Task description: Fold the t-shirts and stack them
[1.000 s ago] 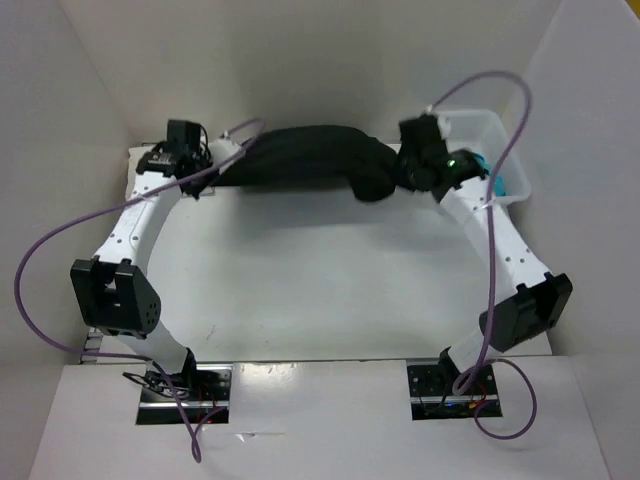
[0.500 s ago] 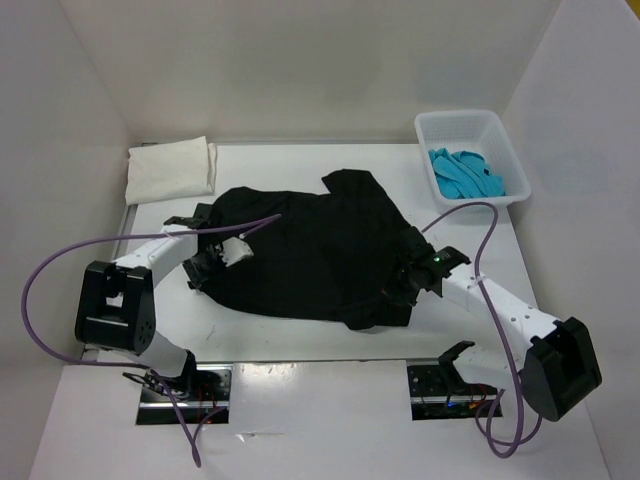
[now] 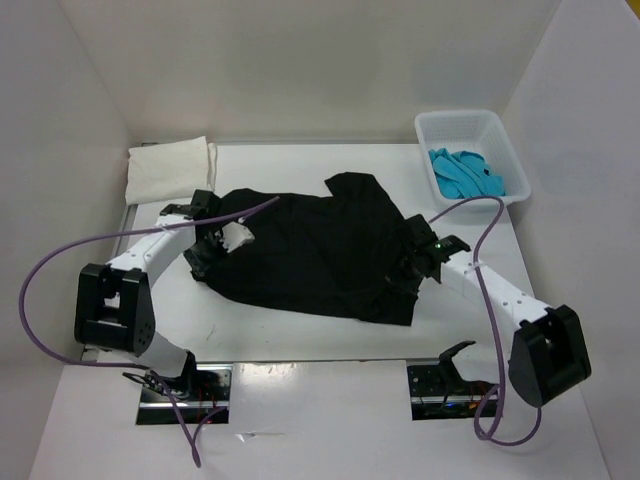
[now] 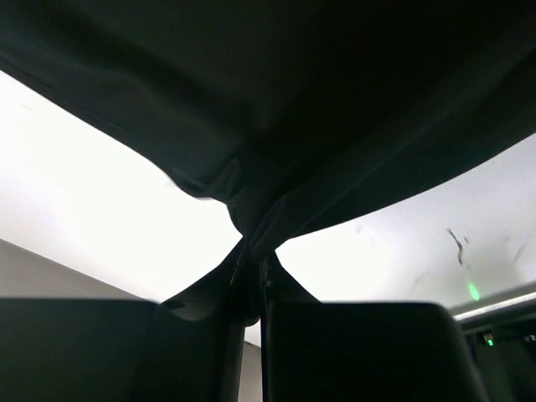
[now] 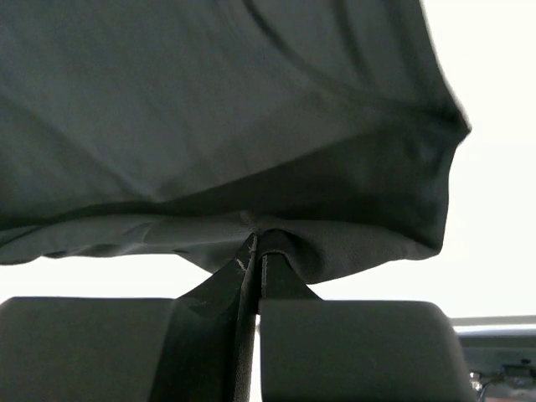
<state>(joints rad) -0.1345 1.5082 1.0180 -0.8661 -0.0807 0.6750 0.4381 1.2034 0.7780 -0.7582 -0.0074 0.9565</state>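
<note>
The black t-shirt [image 3: 310, 250] lies spread out across the middle of the table. My left gripper [image 3: 207, 259] sits at its left edge, and in the left wrist view the jaws [image 4: 254, 251] are shut on a pinched fold of the black t-shirt [image 4: 335, 100]. My right gripper [image 3: 402, 273] is at the shirt's right edge, its jaws [image 5: 255, 247] shut on a hem of the black t-shirt [image 5: 209, 109]. The cream-white t-shirt [image 3: 170, 170] lies folded at the back left. The turquoise t-shirt [image 3: 465, 172] is crumpled inside the basket.
A white lattice basket [image 3: 470, 117] stands at the back right corner. White walls close in the table at the left, back and right. Purple cables loop from both arms over the table's sides.
A second ago both grippers held the black t-shirt stretched between them in the air at the back of the table. They have since come toward the near side and the shirt now lies spread flat.
</note>
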